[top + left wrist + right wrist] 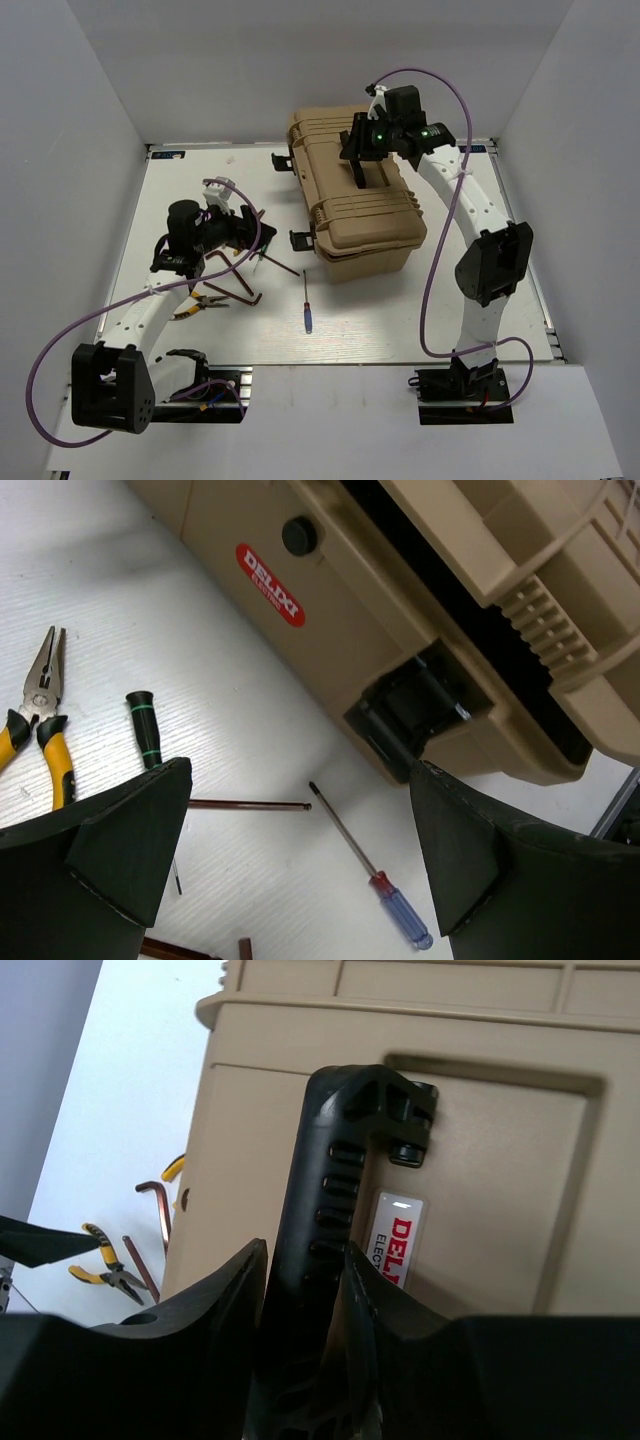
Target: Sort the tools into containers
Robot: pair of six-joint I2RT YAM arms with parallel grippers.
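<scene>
The tan toolbox (365, 220) stands at the table's back centre, a dark gap showing under its lid (520, 590). My right gripper (362, 165) reaches down over it, shut on the black top handle (345, 1150), one finger pressing each side. My left gripper (240, 232) hovers open and empty over the table left of the box; in its wrist view the gripper (300, 780) frames the blue-handled screwdriver (402, 912). Yellow-handled pliers (195, 305) and dark reddish bent rods (235, 285) lie near it.
The screwdriver (307, 305) lies in front of the box. A small black tool with green bands (143, 725) rests beside the pliers (45, 720). The box's black side latches (300, 240) stick out to the left. White walls surround the table.
</scene>
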